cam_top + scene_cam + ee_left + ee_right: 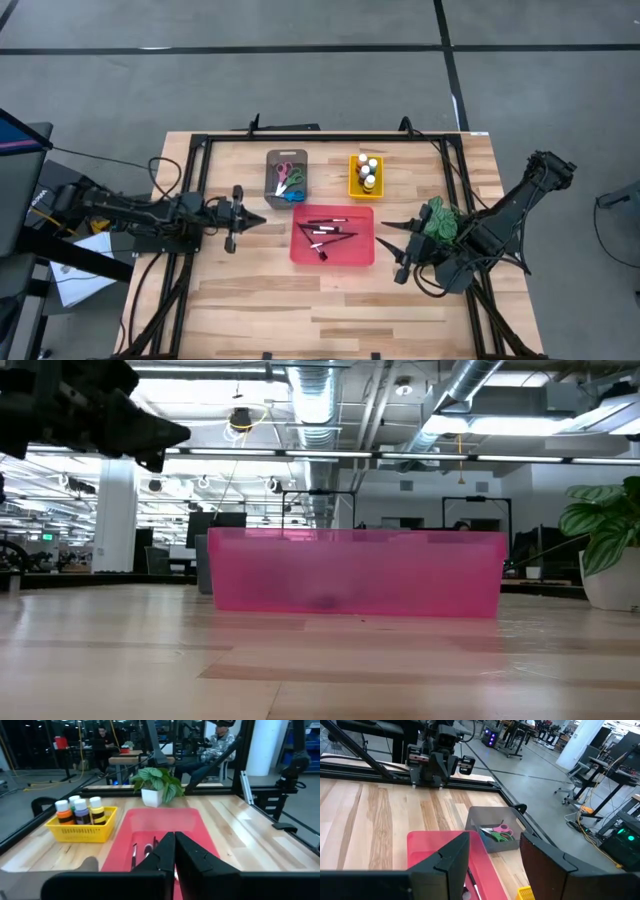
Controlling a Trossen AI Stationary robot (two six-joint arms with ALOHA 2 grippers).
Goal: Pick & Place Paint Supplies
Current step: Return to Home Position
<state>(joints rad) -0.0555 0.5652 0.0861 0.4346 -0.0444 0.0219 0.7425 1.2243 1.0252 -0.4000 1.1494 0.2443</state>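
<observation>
Three lots, all binned: thin paintbrushes (325, 232) in the red tray (358, 252) at the centre of the worktop (250, 300), scissors (288, 182) in the grey tray (285, 158) at its 11 o'clock, paint bottles (368, 175) in the yellow tray (352, 186) at 1 o'clock. Left hand (256, 221) at 9 o'clock, pressed together on nothing; right hand (392, 248) at 3 o'clock, spread, empty. Probably light, stiff, apt to roll, those brushes: pinch mid-handle. Bottles likely smooth: grip across the body.

Pink and green scissors (288, 180); red tray (335, 257); yellow tray (353, 180); grey tray (285, 158); light wood-grain table (250, 290).
</observation>
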